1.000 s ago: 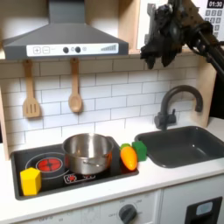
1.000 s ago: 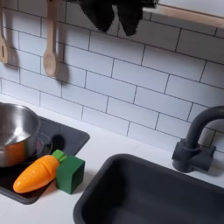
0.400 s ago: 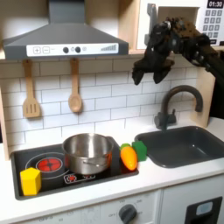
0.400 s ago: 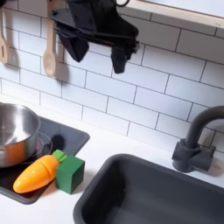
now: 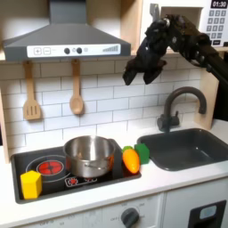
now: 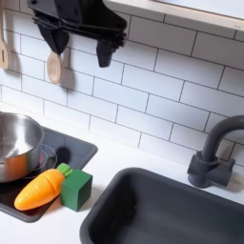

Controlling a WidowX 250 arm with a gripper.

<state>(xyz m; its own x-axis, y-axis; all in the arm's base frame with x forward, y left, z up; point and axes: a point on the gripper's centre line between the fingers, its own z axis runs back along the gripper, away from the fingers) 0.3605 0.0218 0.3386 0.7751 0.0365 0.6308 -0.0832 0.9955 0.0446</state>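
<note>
Notably, the first exterior view shows a yellow block left of the pot.

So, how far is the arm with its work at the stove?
Nothing looks done yet: the carrot lies untouched on the stove top beside the green block, right of the pot. In hand: the gripper hangs open and empty, high above the carrot, near the tiled wall. Left: coming down and taking hold of something; the pot is empty.
</note>
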